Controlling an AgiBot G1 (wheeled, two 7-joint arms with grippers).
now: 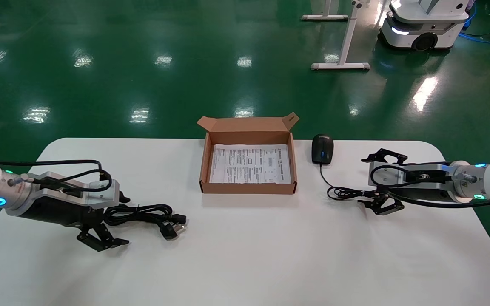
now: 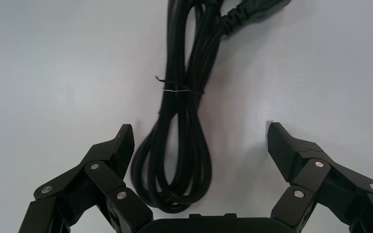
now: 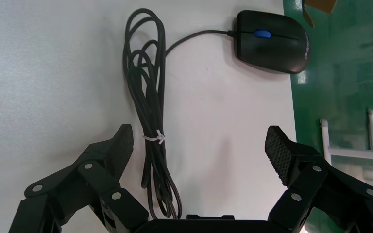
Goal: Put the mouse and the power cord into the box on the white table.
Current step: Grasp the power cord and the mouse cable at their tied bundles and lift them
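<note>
The brown box [image 1: 205,168], lined with a printed white sheet [image 1: 250,164], stands open at the far middle of the white table [image 1: 245,259]. Just right of it lies the black mouse [image 1: 322,148] [image 3: 271,41], its thin tied cable [image 1: 347,194] [image 3: 148,114] trailing toward my right gripper [image 1: 371,182] [image 3: 199,133]. That gripper is open low over the table, with the cable's end loop between its fingers. The bundled power cord [image 1: 143,211] [image 2: 184,121] lies at the left with its plug [image 1: 175,224] pointing right. My left gripper [image 1: 117,221] [image 2: 200,132] is open around the cord's loop end.
Beyond the table's far edge is glossy green floor. A white stand's feet [image 1: 340,66] and a white mobile robot base [image 1: 423,25] are at the back right. The table's front half is bare white surface.
</note>
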